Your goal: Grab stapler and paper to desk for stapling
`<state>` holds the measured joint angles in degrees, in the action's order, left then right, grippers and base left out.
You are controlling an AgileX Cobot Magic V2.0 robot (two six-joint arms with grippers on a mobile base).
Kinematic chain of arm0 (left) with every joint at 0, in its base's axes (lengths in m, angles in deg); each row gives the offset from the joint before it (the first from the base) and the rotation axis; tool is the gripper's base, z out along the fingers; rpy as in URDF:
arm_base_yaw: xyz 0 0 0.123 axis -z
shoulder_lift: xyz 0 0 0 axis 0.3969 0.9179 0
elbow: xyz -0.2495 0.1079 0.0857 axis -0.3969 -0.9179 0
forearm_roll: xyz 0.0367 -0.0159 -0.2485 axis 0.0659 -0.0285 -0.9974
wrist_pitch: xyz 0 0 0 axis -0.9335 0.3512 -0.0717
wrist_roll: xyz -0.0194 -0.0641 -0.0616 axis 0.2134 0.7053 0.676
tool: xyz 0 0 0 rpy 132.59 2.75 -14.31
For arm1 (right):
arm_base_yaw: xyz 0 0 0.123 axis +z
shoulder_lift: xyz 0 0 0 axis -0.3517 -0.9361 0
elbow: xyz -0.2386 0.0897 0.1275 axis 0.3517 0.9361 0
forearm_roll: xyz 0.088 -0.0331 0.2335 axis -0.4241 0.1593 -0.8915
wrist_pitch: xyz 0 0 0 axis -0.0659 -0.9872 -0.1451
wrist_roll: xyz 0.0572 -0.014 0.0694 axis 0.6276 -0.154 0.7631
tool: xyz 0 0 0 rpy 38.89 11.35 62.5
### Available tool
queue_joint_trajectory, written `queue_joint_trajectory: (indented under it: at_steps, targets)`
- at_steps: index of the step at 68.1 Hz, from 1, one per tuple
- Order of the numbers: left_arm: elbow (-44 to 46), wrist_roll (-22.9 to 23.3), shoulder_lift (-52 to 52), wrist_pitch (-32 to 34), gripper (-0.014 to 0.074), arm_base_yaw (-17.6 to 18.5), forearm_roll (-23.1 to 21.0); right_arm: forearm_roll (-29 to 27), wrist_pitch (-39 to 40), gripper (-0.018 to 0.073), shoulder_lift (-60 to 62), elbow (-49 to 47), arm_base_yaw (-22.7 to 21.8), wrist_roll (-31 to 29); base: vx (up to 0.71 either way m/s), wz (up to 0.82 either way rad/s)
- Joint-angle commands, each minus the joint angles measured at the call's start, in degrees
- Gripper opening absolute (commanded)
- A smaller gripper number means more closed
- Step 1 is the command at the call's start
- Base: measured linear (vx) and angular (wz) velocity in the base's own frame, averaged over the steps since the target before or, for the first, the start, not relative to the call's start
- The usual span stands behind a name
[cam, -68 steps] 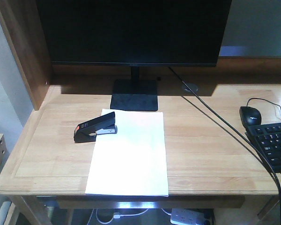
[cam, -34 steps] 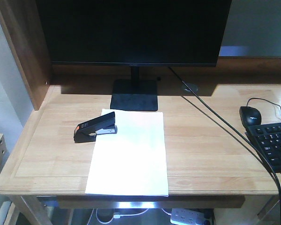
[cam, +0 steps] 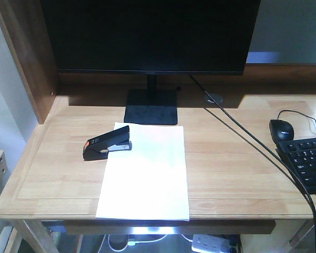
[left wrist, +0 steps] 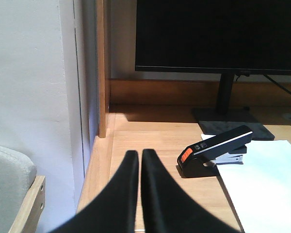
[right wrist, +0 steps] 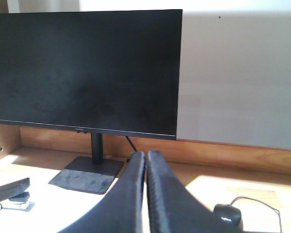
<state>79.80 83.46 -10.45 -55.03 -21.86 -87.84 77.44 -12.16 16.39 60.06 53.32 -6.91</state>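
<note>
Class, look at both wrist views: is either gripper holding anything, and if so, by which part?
Nothing is held. The left gripper and right gripper are both shut on nothing; the stapler sits untouched over the paper's corner.

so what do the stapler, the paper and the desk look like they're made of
The stapler: a black, slightly glossy body that looks like plastic, an orange-red strip near its rear end and a silvery, probably metal channel in its mouth. The paper: plain matte white sheets, thin-edged, lying flat. The desk: light wood with visible grain and plank joints, smooth finish; solid or veneer cannot be told.
</note>
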Motion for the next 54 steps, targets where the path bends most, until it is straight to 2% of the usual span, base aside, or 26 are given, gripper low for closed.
queue_joint_trajectory:
  at_steps: [1,16,23,28,32,44,54]
  targets:
    - [-0.66,0.3,-0.87,3.73,-0.0006,-0.03,-0.51,1.97,2.3,-0.001,-0.86,-1.33,-0.21,-0.42,0.0,0.0]
    - [-0.66,0.3,-0.87,3.73,-0.0006,-0.03,-0.51,1.69,2.21,-0.001,-0.86,-1.33,-0.21,-0.42,0.0,0.0]
    - [-0.66,0.3,-0.87,3.73,-0.0006,-0.03,-0.51,-2.76,0.82,-0.001,-0.86,-1.33,-0.26,-2.57,0.0,0.0]
    - [-0.66,0.3,-0.87,3.73,-0.0006,-0.03,-0.51,-9.16,0.24,-0.001,-0.86,-1.33,-1.61,-9.7,0.0,0.0]
    - [-0.66,0.3,-0.87,3.73,-0.0006,-0.03,-0.51,-14.98,0.85,-0.001,-0.86,-1.33,-4.83,-16.79,0.0,0.0]
    - [-0.66,0.3,-0.87,3.73,-0.0006,-0.03,-0.51,-34.41,6.42,-0.001,-0.86,-1.33,-19.76,-35.98,0.0,0.0]
    - [-0.66,0.3,-0.87,3.73,-0.0006,-0.03,-0.51,-46.29,12.18,-0.001,-0.28,0.09,-28.38,-49.49,0.0,0.0]
